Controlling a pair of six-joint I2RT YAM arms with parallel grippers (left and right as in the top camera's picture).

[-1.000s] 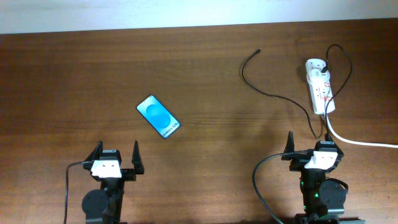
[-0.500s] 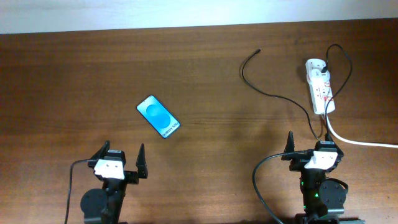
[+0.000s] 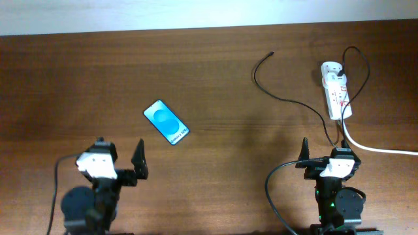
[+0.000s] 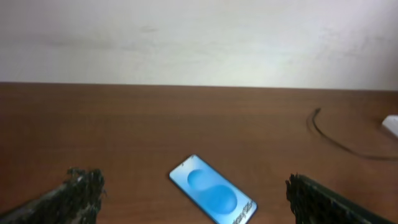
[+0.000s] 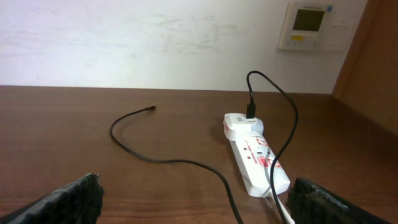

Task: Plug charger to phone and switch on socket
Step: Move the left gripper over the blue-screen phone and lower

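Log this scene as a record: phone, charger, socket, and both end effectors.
phone: flat on the table, screen up, nothing plugged in
charger: adapter block seated in the socket's far end; plug tip lying loose, apart from the phone
socket: at the table's right side; switch state unreadable
left end effector: open, empty, short of the phone
right end effector: open, empty

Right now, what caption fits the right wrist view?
Open right gripper faces the socket; charger plugged in, its free tip on the table.
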